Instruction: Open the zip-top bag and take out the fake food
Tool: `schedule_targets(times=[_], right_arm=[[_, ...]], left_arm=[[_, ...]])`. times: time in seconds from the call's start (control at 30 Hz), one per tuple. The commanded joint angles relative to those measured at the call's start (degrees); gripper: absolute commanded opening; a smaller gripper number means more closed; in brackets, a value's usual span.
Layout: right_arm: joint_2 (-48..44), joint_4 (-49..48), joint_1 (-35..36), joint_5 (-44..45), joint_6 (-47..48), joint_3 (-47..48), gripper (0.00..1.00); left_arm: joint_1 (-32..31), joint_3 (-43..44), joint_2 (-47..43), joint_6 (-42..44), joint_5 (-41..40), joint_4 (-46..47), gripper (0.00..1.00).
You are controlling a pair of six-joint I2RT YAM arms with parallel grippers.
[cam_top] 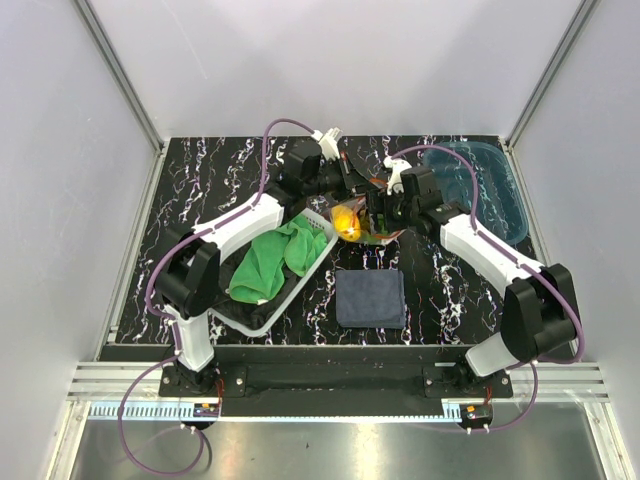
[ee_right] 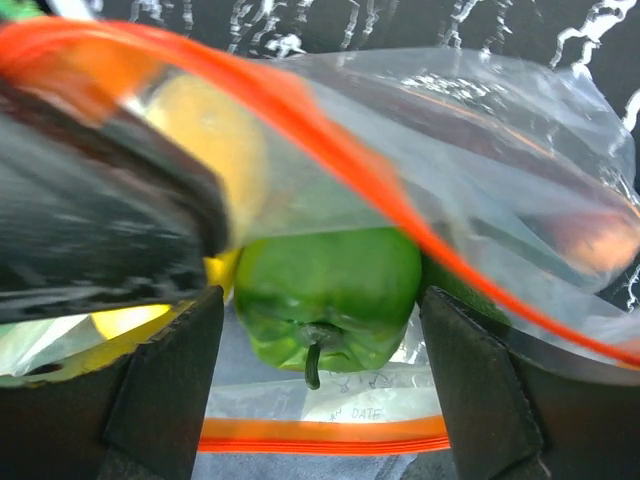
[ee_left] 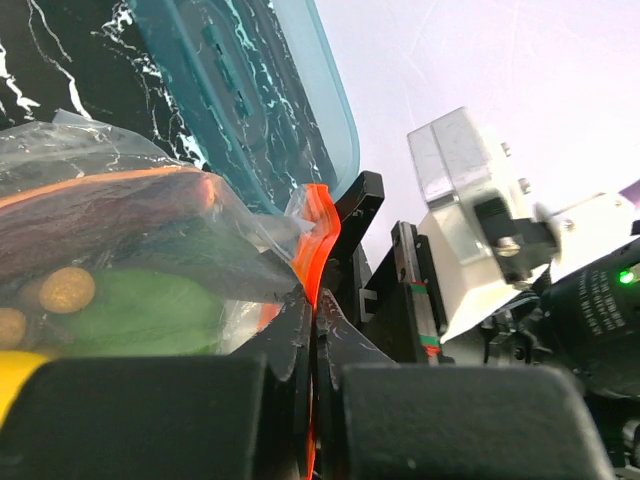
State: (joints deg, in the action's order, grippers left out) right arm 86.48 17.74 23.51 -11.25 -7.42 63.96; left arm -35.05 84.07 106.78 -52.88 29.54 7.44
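We are working over the far middle of the table (cam_top: 200, 200), where both arms are meeting with the zip-top bag (cam_top: 375, 232) between them. The left tool (ee_left: 312, 300) is clamping shut on the bag's orange-red zip strip (ee_left: 318, 232). The strip is rising straight out past its fingertips, and the bag's body is bulging away to its left. The right tool (ee_right: 320, 300) is standing wide and gripping nothing, with the bag directly ahead of it. One lip of the strip is slanting across above the gap between its fingers and the other is lying level below, so we are judging the mouth to be parted and facing this tool. Of the fake food, the green pepper (ee_right: 330, 285) is sitting dead ahead between the right tool's fingers, its stem pointing back toward the tool. The yellow piece (ee_right: 215, 140) is lying up and to the left. The right tool is the nearer one, so we are expecting a straight reach in between the lips.
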Motion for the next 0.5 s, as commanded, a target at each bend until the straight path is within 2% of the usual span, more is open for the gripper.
schedule_targets(times=[0.0,0.13,0.27,0.47], right_arm=[[1.3,-4.0,1.0,6.6,-1.3,-2.0,0.85],[1.7,-4.7,1.0,10.2,-1.7,-2.8,0.8],[1.5,-8.1,1.0,9.9,-2.0,-3.6,0.75],[1.5,-9.4,1.0,6.0,-1.2,-3.2,0.47]], left_arm=[[-1.8,0.6,-2.3,-2.5,2.8,8.7,0.0],[-2.0,0.4,-2.6,-2.7,2.7,8.8,0.0],[-2.0,-0.4,-3.2,-2.8,2.6,9.0,0.0],[-2.0,-0.8,-3.5,-2.8,3.3,9.1,0.0]])
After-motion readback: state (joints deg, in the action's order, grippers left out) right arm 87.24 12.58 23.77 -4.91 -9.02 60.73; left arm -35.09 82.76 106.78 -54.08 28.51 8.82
